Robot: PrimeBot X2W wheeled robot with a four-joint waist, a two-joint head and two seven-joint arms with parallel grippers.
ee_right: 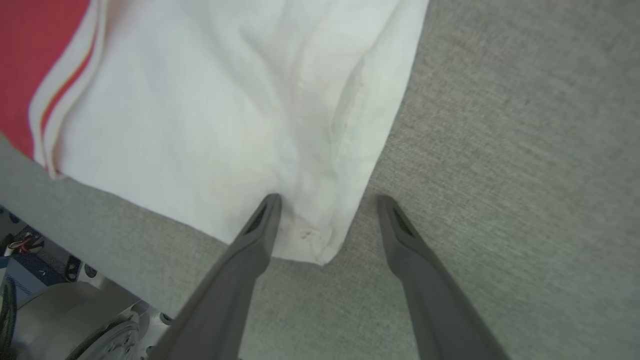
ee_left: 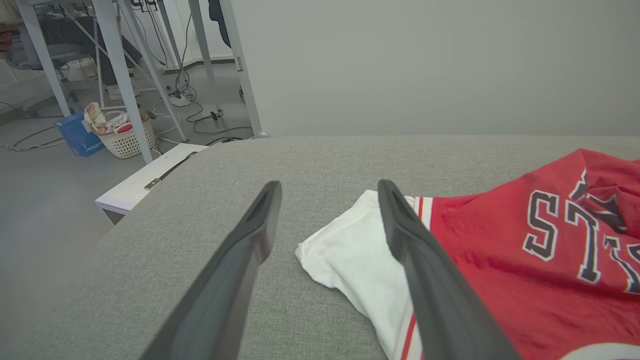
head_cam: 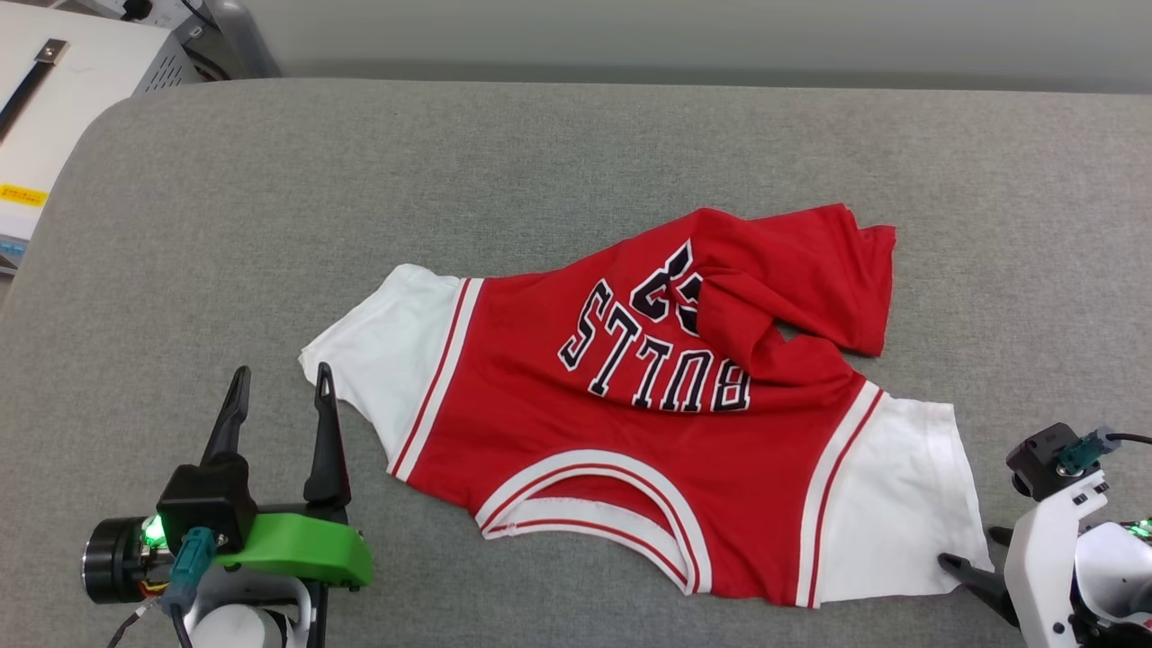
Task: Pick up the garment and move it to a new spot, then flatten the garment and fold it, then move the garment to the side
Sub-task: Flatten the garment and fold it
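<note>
The garment (head_cam: 540, 432) lies spread on the grey padded table (head_cam: 270, 225) with its black "BULLS 23" print facing up. Its collar points toward me, and its hem (head_cam: 792, 270) is folded over at the far right. My left gripper (head_cam: 281, 387) stands open just left of the garment's left white sleeve (head_cam: 387, 360). In the left wrist view the gripper (ee_left: 328, 187) is open, and that sleeve (ee_left: 350, 250) lies ahead between the fingers. My right gripper (head_cam: 972, 551) is at the right white sleeve (head_cam: 900, 495). It stands open (ee_right: 328, 198), with the sleeve's corner (ee_right: 310, 240) between the fingers.
A white box (head_cam: 54, 117) stands beside the table's far left corner, also in the left wrist view (ee_left: 145, 182). A laundry basket (ee_left: 127, 137) and metal frame legs (ee_left: 120, 75) are on the floor beyond. The table's near edge and my base (ee_right: 75, 320) are close to the right gripper.
</note>
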